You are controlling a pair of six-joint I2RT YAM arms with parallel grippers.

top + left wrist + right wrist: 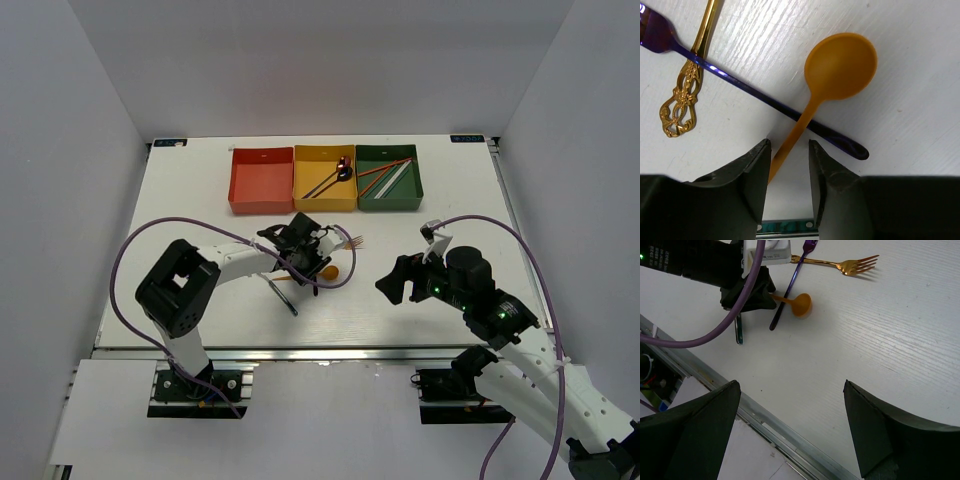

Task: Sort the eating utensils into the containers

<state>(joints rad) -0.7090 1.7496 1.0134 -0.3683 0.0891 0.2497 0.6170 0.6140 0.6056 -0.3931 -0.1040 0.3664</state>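
My pincer [788, 150] is half open and grips nothing yet; its jaws straddle the tail of the orange spoon [840, 65], which lies near the middle of the worktop [920, 75]. To do this well I should close squarely on the handle, then lift straight up. The purple fork [740, 82] crosses that handle just ahead of my jaws, and I cannot tell which lies on top, so it may drag along. The gold fork [682, 100] lies further off. The yellow box [310, 165] at the far edge already holds spoons. The right pincer [790, 390] hangs wide open, empty.
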